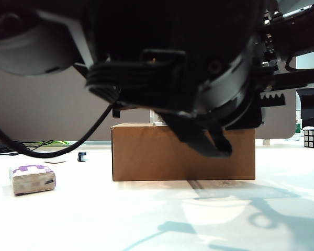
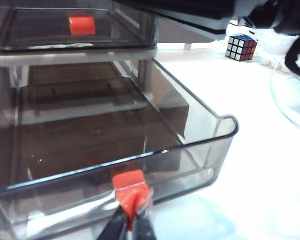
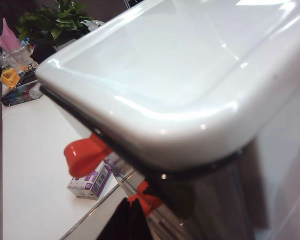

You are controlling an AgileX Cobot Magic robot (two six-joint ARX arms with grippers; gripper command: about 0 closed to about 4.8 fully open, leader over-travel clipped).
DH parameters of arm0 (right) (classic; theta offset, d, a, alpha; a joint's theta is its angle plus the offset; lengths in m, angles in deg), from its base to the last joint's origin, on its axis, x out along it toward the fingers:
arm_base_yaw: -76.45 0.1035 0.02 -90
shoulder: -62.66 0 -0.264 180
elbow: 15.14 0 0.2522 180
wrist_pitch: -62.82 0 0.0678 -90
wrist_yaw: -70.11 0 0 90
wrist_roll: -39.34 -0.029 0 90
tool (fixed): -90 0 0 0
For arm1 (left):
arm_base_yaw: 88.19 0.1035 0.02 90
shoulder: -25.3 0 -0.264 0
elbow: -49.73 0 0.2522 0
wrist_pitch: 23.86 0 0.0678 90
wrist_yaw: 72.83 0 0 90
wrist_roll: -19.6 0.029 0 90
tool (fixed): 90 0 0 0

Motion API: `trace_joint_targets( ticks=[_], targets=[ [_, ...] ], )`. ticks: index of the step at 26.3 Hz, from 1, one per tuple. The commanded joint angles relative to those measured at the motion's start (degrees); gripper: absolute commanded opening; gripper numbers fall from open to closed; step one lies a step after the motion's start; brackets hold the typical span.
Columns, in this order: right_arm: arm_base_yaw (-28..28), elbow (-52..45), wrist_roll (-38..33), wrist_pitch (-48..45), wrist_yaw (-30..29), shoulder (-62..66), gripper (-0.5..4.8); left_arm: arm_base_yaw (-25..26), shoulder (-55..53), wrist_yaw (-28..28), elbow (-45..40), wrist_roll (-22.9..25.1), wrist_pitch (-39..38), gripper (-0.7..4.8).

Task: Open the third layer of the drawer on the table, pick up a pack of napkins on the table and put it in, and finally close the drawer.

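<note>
At the cabinet's lowest tier, left gripper fingers clamp the third layer's red-orange tab, tray pulled out; right gripper's closure is indiscernible; pack of napkins awaits near the desk's left edge.

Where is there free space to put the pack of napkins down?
The pulled-out third layer is bare inside, bordered by its smoky walls; the left gripper pinches its red-orange handle. The white table between the pack of napkins and the cardboard box is bare only toward the front.
</note>
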Motion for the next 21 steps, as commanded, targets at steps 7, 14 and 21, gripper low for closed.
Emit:
trace_joint_targets(
  ticks=[7, 14, 21],
  targets=[
    [0.04, 0.33, -0.22, -0.76, -0.24, -0.15, -0.04, -0.83, 1.68, -3.3, -0.17, 0.37, 0.46, 2.36],
    [0.04, 0.33, -0.2, 0.39, -0.26, -0.15, -0.04, -6.32, 8.57, -6.51, -1.55, 0.48, -9.73, 2.34],
    [0.04, 0.31, -0.2, 2.01, -1.53, -0.15, -0.04, -16.39, 29.4, -17.66, -12.13, -1.66, -23.82, 1.84]
  ],
)
